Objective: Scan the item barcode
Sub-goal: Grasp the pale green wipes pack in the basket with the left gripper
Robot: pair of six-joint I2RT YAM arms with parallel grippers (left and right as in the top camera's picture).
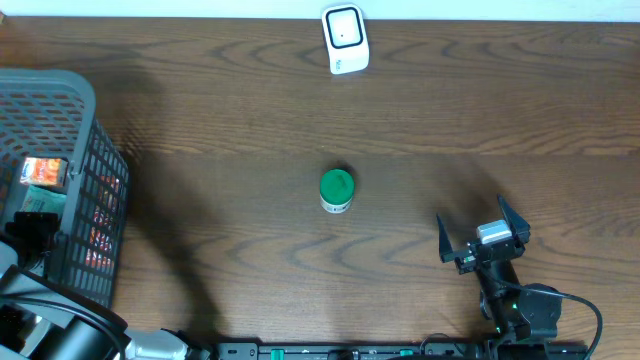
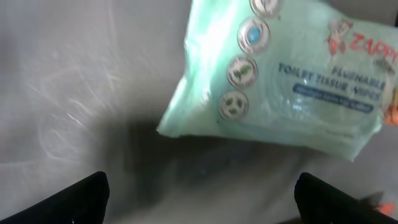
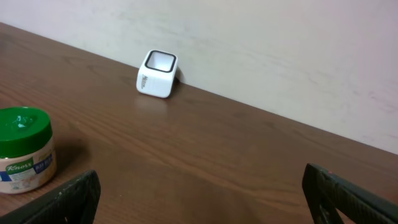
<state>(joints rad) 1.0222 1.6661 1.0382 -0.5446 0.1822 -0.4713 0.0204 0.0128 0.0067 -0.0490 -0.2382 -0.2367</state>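
The green-lidded Knorr jar (image 1: 336, 190) stands mid-table, well apart from the white barcode scanner (image 1: 345, 40) at the far edge. The right gripper (image 1: 471, 212) sits near the jar, fingers spread and empty. The left gripper (image 2: 199, 196) hangs wide apart over a wipes pack (image 2: 280, 81) in the grey basket (image 1: 60, 90).

Dark brown wood-grain counter (image 1: 200, 130), wavy streaks. Green-lidded round jar (image 1: 337, 190), white label. White cube scanner (image 1: 346, 40), black-framed window. Grey plastic mesh basket (image 1: 60, 95). Mint-green wipes packet (image 2: 280, 81), blue lettering.

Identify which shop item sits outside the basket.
The green-lidded jar: it stands alone on the wooden table, while the wipes pack and an orange packet lie in the grey basket.
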